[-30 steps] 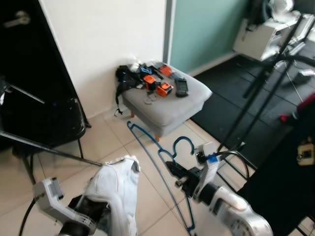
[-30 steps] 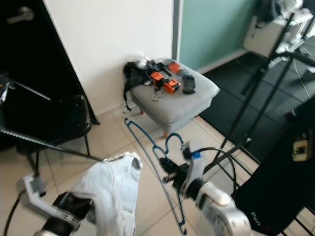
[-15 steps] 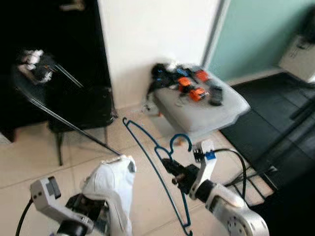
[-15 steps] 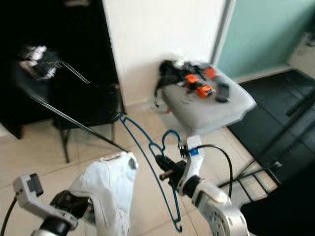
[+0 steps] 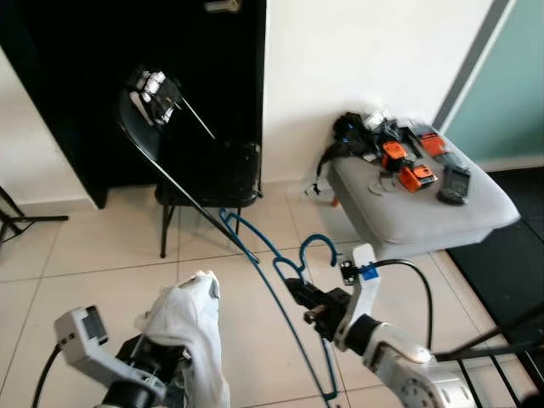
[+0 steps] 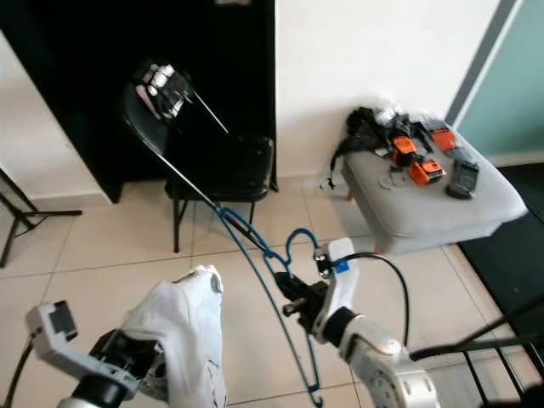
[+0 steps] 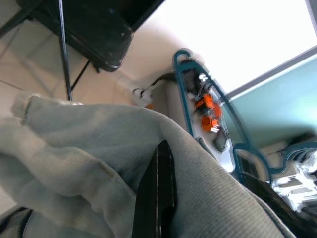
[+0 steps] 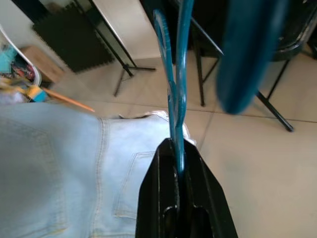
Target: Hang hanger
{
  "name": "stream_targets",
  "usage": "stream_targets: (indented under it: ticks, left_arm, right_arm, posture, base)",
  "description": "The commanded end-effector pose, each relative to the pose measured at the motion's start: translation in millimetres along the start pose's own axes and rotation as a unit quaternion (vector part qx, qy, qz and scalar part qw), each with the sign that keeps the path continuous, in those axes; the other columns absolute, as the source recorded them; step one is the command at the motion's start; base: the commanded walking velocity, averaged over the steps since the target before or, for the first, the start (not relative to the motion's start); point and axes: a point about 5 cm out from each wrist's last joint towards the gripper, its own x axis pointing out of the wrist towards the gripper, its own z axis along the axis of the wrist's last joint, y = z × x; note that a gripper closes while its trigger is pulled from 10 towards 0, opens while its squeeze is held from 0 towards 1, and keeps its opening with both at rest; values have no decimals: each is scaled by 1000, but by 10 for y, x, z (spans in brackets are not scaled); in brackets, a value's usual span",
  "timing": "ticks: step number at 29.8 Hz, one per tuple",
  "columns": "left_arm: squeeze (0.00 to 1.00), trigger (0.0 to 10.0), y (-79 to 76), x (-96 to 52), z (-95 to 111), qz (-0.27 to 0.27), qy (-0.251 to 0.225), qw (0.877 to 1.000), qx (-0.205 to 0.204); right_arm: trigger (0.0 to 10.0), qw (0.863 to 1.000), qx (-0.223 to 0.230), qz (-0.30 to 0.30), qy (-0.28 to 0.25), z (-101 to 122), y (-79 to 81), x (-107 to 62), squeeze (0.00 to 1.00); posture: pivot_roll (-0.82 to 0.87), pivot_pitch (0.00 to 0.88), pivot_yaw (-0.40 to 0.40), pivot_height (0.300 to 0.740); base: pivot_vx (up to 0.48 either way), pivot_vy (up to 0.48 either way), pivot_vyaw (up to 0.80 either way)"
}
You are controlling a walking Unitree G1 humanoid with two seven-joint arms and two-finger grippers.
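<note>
The right end effector [image 5: 299,297] is pinching the blue hanger [image 5: 274,293] above the tiled floor; the left end effector [image 7: 157,198] is clamping pale jeans [image 5: 191,327]. Hanging is not yet done.

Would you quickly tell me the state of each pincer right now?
Left pincer: shut on the pale garment.
Right pincer: shut on the blue hanger.

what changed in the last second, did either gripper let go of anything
Neither let go. The view swung to the robot's left, bringing the black folding chair into the middle; that is the camera turning. The right gripper stays shut on the blue hanger, the left gripper on the pale garment.
</note>
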Motion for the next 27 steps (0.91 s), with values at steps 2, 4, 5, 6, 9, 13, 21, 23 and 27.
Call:
stream_targets:
  ticks: [2, 4, 5, 6, 9, 13, 21, 23, 27]
  left_arm:
    - [0, 10000, -13, -12, 20, 2, -13, 1000, -9]
    - [0, 10000, -13, -14, 19, 2, -11, 1000, -5]
    - [0, 10000, -13, -14, 19, 2, -11, 1000, -5]
    - [0, 10000, -14, -15, 18, 1, -10, 1000, -2]
    - [0, 10000, -15, -17, 16, 1, -9, 1000, 0]
    - [0, 10000, -21, -23, 14, -2, -9, 1000, 2]
    - [0, 10000, -28, -21, 12, -6, -6, 1000, 4]
    - [0, 10000, -29, -19, 12, -6, -6, 1000, 4]
    - [0, 10000, -36, -14, 13, -8, -7, 1000, 4]
  right_arm:
    - [10000, 1000, 3, 13, 0, -3, 62, 18, 0]
    - [10000, 1000, 3, 13, 0, -4, 65, 18, 0]
    - [10000, 1000, 3, 13, 0, -4, 65, 18, 0]
    - [10000, 1000, 4, 14, 0, -4, 67, 18, 0]
    - [10000, 1000, 4, 15, 1, -5, 70, 17, 0]
    - [10000, 1000, 1, 18, 2, -8, 79, 10, 0]
    - [10000, 1000, -10, 26, 6, -15, 95, 6, 0]
    - [10000, 1000, -11, 26, 6, -15, 96, 7, 0]
    - [10000, 999, -15, 29, 7, -12, 102, 7, 0]
  posture:
    - [20, 133, -53, 740]
    - [21, 133, -52, 740]
    - [21, 133, -52, 740]
    - [21, 134, -53, 740]
    - [21, 134, -52, 740]
    - [21, 133, -51, 740]
    - [19, 129, -50, 740]
    - [19, 128, -50, 740]
    - [19, 129, -52, 740]
  base:
    - [0, 0, 781]
    - [0, 0, 781]
    - [0, 0, 781]
    - [0, 0, 781]
    - [178, 0, 777]
    - [274, 0, 775]
    - [284, 0, 776]
    - [287, 0, 775]
    - [288, 0, 775]
